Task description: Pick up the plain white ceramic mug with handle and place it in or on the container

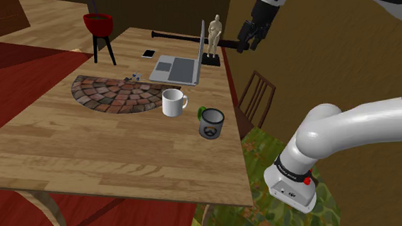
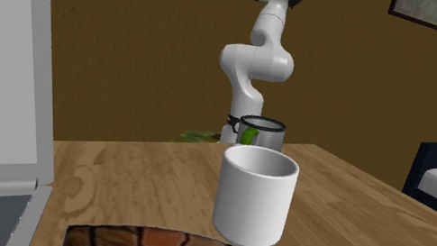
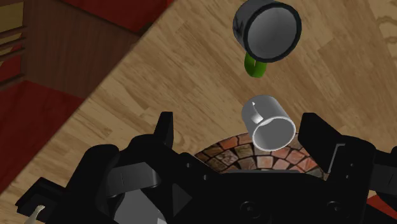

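The white mug (image 1: 173, 102) stands upright on the wooden table (image 1: 88, 150), its handle toward the shoulder view's right, at the edge of a half-round brick-patterned mat (image 1: 114, 93). A dark grey cup (image 1: 211, 123) with a green handle stands just in front of it, nearer the table's right edge. My gripper (image 1: 247, 43) hangs open high above the table's far right corner, well away from both. In the wrist view the white mug (image 3: 268, 121) and the dark cup (image 3: 267, 30) lie far below the open gripper (image 3: 239, 121). The white mug (image 2: 256, 195) stands behind the dark cup (image 2: 260, 134).
An open laptop (image 1: 179, 67), a pale figurine (image 1: 215, 34), a phone (image 1: 148, 53) and a red bowl on a black stand (image 1: 98, 23) occupy the table's far end. A wooden chair (image 1: 255, 95) stands beside the table's right edge.
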Controlling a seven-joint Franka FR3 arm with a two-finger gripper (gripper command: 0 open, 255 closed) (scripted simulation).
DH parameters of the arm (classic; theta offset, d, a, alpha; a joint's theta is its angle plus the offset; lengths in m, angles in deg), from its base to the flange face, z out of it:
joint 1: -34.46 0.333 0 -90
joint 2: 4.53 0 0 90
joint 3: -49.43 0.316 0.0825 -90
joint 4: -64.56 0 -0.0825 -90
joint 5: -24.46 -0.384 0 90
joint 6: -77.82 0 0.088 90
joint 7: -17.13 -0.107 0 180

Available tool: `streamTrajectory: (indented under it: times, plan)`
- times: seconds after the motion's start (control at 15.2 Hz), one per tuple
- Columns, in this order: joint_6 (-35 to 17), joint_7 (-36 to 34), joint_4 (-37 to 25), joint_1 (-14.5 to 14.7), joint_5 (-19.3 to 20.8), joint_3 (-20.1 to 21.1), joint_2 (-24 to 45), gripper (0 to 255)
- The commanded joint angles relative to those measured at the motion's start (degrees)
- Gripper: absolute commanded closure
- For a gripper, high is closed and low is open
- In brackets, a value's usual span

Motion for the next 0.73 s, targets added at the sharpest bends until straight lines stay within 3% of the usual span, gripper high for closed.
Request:
streamTrajectory:
  times: [0.0,0.66]
  plan:
    - [0.00,0.00,0.00,0.00,0.00,0.00,0.00,0]
    - [-13.49,-9.09,0.98,1.50,-2.12,7.44,14.64,0]
